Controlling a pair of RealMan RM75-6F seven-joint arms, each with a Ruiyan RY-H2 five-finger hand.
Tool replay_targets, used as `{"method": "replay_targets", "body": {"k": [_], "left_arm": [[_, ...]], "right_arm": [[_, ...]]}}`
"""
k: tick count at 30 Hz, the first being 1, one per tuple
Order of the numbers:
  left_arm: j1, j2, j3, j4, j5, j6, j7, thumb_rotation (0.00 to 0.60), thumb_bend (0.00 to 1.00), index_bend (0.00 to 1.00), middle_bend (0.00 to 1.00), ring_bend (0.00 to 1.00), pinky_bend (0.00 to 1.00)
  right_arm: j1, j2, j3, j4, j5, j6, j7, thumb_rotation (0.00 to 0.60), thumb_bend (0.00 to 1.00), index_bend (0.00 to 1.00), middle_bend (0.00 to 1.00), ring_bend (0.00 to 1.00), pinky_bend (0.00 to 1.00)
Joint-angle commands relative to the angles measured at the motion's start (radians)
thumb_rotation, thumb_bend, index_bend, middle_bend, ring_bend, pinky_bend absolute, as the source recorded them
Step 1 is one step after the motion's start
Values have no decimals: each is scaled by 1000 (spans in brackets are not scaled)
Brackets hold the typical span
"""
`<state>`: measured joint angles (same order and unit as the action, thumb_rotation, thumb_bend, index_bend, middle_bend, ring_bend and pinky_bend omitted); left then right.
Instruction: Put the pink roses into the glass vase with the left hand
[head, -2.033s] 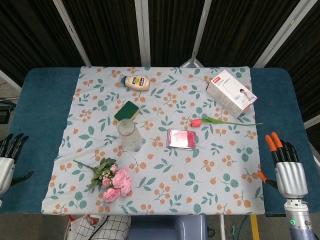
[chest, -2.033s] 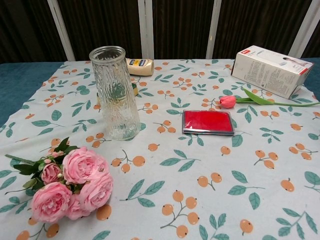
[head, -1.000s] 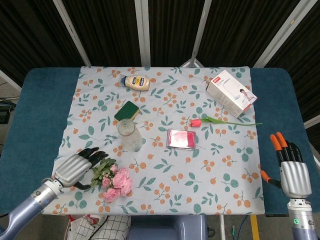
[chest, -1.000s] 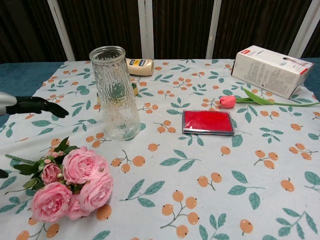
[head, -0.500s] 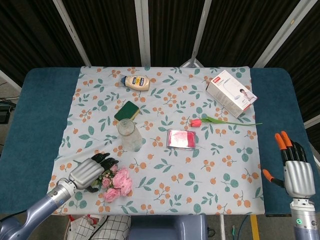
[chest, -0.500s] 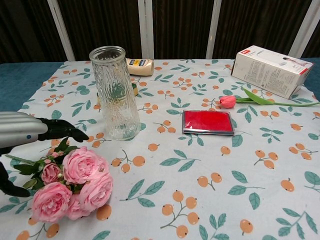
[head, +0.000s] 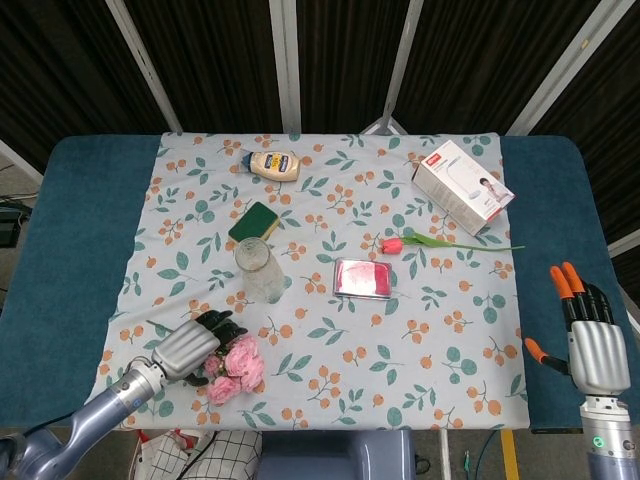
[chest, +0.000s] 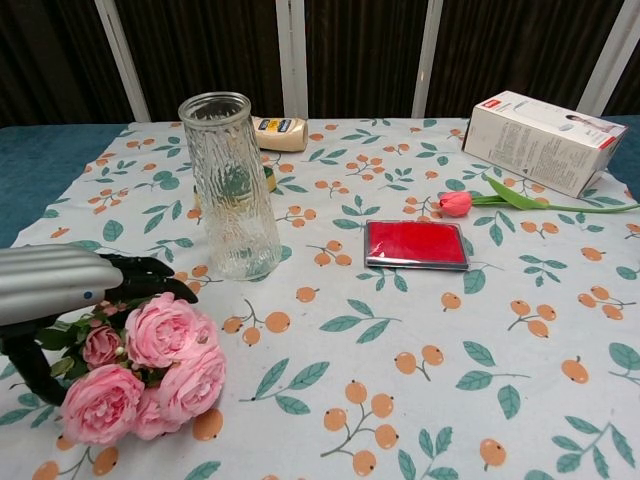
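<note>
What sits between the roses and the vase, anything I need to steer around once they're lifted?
Nothing visible does. The left hand is over the stems of the pink roses, and only bare tablecloth lies between them and the glass vase. The sponge and mayonnaise bottle lie beyond the vase.

The white box (chest: 545, 140) has a small red label and the squeeze bottle (chest: 279, 133) has a blue one, but both are too tiny to read.
</note>
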<state>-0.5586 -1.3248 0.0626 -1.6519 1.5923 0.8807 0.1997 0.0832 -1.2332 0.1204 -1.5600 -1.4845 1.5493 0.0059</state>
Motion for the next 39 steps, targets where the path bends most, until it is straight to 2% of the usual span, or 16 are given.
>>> {"method": "replay_targets", "body": {"k": [1, 4, 12, 17, 24, 35, 39], "left_arm": [[-2, -15, 11, 18, 20, 17, -13, 600, 170, 201, 254, 142, 220], [-3, -24, 18, 30, 26, 23, -10, 600, 231, 260, 309, 206, 295], [1, -51, 21, 52, 42, 63, 10, 600, 287, 400, 443, 313, 416], [9, -68, 21, 77, 37, 79, 71, 600, 336, 437, 471, 329, 425], [17, -95, 20, 103, 46, 116, 72, 600, 378, 503, 528, 389, 482], [21, -53, 17, 72, 107, 222, -86, 600, 397, 521, 553, 418, 496], [21, -28, 17, 49, 131, 279, -273, 600, 397, 523, 543, 419, 498]], "right_arm": [[-1, 2, 2, -2, 4, -1, 6, 600, 212, 9, 21, 87, 96], [-1, 6, 2, -4, 6, -4, 13, 600, 211, 9, 21, 86, 96], [-1, 12, 5, -5, 14, -10, 29, 600, 212, 8, 21, 87, 96], [-1, 15, 4, -8, 12, -13, 46, 600, 211, 9, 21, 86, 96], [-1, 16, 6, -7, 14, -14, 51, 600, 212, 9, 21, 87, 96], [0, 13, 8, -8, 18, -17, 52, 600, 211, 16, 21, 87, 96], [0, 9, 6, -8, 19, -18, 44, 600, 211, 16, 21, 87, 96]]}}
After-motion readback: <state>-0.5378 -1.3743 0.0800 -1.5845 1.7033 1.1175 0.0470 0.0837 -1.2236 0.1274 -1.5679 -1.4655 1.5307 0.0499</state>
